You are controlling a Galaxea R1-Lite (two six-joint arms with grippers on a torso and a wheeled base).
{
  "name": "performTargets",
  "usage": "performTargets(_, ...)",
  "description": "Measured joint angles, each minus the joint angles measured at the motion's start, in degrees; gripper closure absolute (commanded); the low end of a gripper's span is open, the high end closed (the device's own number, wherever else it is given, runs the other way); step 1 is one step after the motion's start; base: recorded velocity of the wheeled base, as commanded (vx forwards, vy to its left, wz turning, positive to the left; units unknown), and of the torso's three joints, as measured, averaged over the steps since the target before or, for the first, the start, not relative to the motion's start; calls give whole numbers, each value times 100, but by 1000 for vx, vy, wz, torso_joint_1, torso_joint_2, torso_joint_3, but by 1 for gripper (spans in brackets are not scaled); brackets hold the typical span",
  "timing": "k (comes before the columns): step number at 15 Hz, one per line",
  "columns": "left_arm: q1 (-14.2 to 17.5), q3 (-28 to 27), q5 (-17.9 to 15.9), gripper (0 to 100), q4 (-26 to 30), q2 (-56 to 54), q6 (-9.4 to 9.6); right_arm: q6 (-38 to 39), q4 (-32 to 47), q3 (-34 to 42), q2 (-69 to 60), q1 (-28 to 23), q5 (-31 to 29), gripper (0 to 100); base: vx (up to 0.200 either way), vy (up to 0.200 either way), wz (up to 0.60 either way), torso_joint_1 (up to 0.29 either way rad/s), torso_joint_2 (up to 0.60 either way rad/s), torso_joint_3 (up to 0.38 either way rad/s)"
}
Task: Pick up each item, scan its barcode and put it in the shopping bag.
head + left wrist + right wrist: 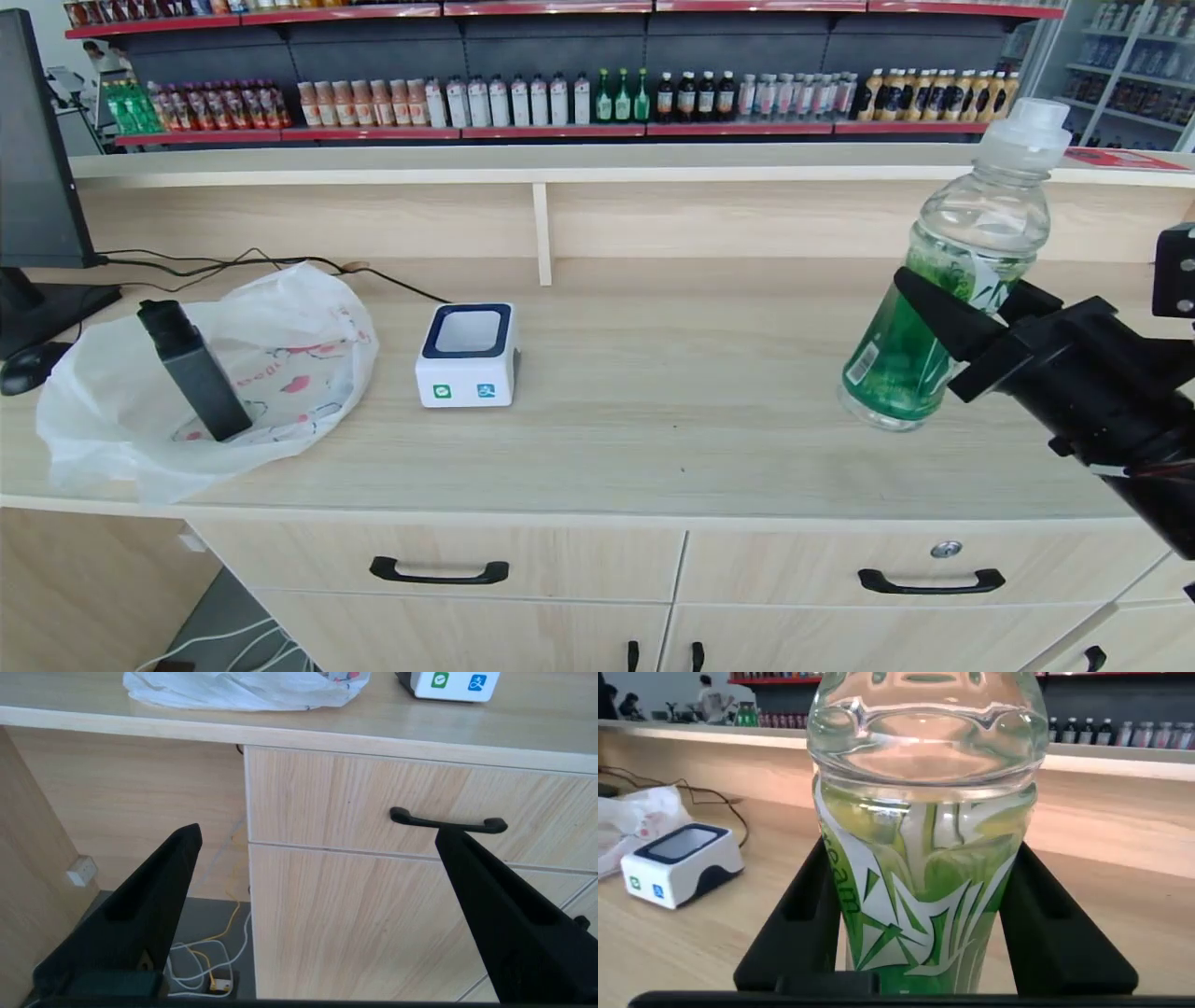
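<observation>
Head view: right tool clamps the green bottle above the worktop, right side; left tool gapes wide before a drawer

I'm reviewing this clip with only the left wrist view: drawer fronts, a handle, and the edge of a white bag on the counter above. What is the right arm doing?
Observer: The right end effector is shut on a green-labelled bottle over the right side of the counter.
Operator: Is it held upright?
Observer: No, it is tilted. Its white cap leans to the robot's right, away from the scanner at mid-counter.
Operator: Is anything bagged so far?
Observer: Yes. A dark capped container leans inside the shopping bag at the counter's left.
</observation>
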Motion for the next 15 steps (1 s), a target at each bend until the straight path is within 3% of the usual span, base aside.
performTargets(3, -5, 0, 0, 0, 0, 0, -2, -288, 27, -28, 179, -430, 11, 100, 0, 0, 0, 0, 0, 0)
performTargets(7, -5, 0, 0, 0, 0, 0, -2, -315, 18, -297, 261, -483, 0, 100, 0, 0, 0, 0, 0, 0)
performTargets(15, -5, 0, 0, 0, 0, 0, -6, -295, 27, -356, 197, -467, 17, 100, 0, 200, 0, 1, 0, 3)
